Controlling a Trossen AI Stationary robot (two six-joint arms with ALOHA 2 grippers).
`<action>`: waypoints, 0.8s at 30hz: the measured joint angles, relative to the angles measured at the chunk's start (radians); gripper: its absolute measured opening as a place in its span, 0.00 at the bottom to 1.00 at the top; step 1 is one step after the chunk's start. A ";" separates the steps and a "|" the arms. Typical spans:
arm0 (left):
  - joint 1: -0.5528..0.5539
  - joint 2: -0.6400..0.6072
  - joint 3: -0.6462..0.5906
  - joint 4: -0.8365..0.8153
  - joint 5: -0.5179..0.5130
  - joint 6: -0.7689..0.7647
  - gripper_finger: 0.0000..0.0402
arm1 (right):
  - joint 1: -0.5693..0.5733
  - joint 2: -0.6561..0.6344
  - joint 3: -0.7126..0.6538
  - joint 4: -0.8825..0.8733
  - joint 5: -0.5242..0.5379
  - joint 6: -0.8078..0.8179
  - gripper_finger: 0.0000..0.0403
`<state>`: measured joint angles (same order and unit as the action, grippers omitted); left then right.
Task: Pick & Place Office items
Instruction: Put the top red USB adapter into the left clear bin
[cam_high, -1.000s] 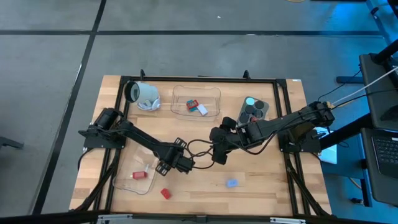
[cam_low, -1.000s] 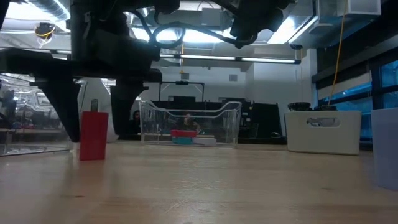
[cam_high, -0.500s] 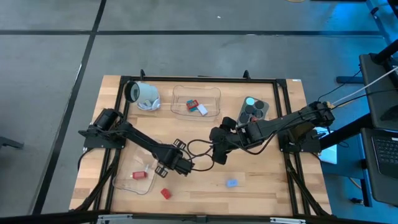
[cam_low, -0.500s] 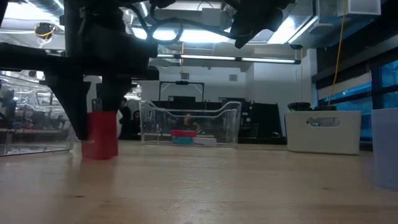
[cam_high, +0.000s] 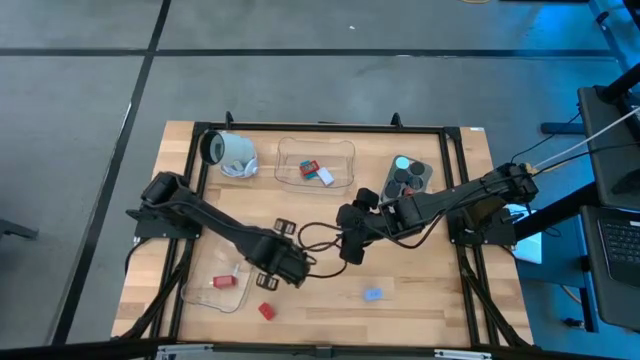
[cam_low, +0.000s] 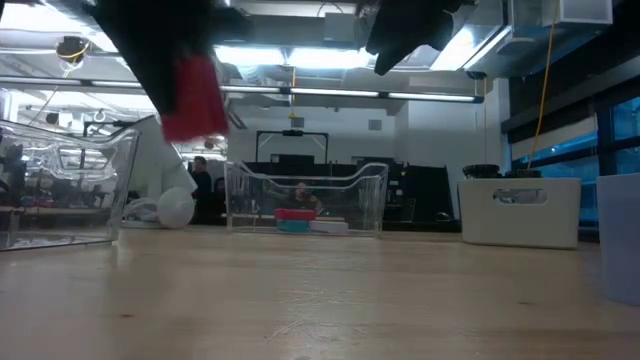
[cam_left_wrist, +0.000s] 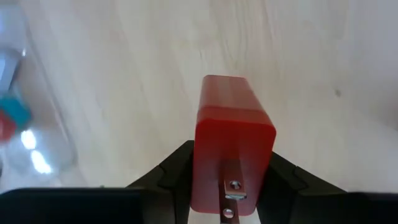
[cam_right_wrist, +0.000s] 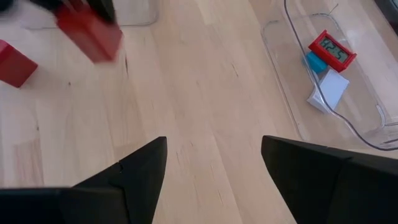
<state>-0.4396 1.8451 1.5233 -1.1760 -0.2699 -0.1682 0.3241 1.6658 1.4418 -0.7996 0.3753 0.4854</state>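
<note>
left gripper (cam_left_wrist: 231, 180) | jaws clamped on red block (cam_left_wrist: 233, 143), block lifted clear of desk (cam_high: 420, 270) | right gripper (cam_right_wrist: 214, 168) | jaws apart, empty, hovering mid-desk; second red block (cam_high: 266, 311) lies just beyond left jaws

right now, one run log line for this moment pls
left gripper: shut on red block, lifted off table | right gripper: open, empty, hovering mid-table | second red block: on table

Left gripper (cam_left_wrist: 230, 186) fingers clamped, raised; right gripper (cam_right_wrist: 211, 162) fingers apart.
</note>
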 joint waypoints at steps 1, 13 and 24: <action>-0.009 -0.010 0.017 -0.040 0.000 -0.041 0.30 | 0.000 0.000 0.000 0.001 0.000 0.000 0.66; -0.143 -0.195 0.023 -0.396 0.114 -0.688 0.31 | 0.000 0.000 0.000 0.003 0.000 0.000 0.66; -0.227 -0.283 -0.303 -0.365 0.244 -1.081 0.31 | 0.000 0.000 0.000 0.005 0.000 0.000 0.66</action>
<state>-0.6664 1.5624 1.2208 -1.5410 -0.0264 -1.2494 0.3237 1.6661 1.4418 -0.7951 0.3752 0.4850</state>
